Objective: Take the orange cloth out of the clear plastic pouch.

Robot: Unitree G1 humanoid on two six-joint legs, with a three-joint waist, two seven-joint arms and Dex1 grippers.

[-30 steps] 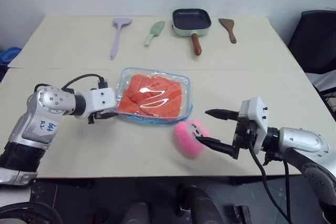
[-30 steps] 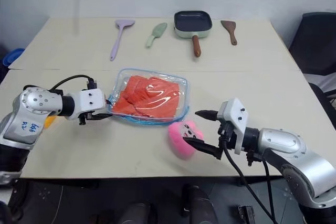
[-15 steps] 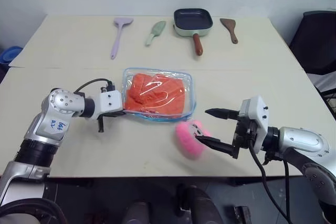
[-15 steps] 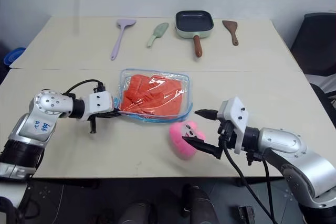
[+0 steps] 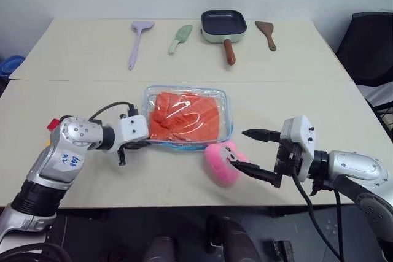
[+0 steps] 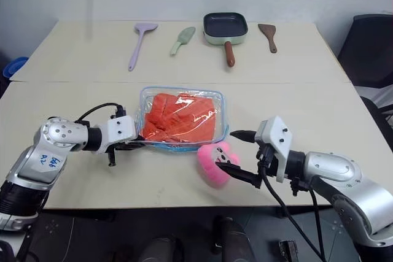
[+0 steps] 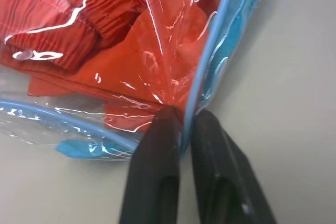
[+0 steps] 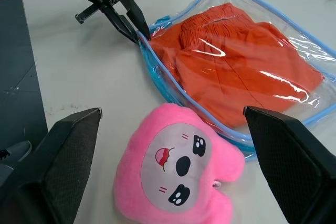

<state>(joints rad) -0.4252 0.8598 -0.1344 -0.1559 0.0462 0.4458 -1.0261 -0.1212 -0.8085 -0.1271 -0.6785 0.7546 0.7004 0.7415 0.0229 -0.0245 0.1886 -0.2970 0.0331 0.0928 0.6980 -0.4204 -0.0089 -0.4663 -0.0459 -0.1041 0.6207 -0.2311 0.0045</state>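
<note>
The clear plastic pouch [image 5: 225, 113] with light blue trim lies flat at the table's middle. The orange cloth [image 5: 187, 118] is folded inside it, its gathered hem [image 7: 79, 35] showing through the plastic. My left gripper [image 5: 146, 143] is at the pouch's near left corner. Its two black fingers [image 7: 157, 145] are shut on the blue trim edge [image 7: 210, 51]. My right gripper [image 5: 244, 150] stands wide open to the pouch's right, near the front edge. The lower of its fingers is above a pink plush toy [image 5: 222, 164].
Along the far side of the table [image 5: 80, 53] lie a purple spatula [image 5: 136, 41], a green spatula [image 5: 180, 37], a dark square pan [image 5: 224, 27] and a brown spatula [image 5: 266, 34]. A dark chair [image 5: 371, 47] stands off the right edge.
My left gripper has moved right and nearer, along the pouch's near left corner, and has closed on its edge. The pouch has turned and slid a little right. The right arm is still.
</note>
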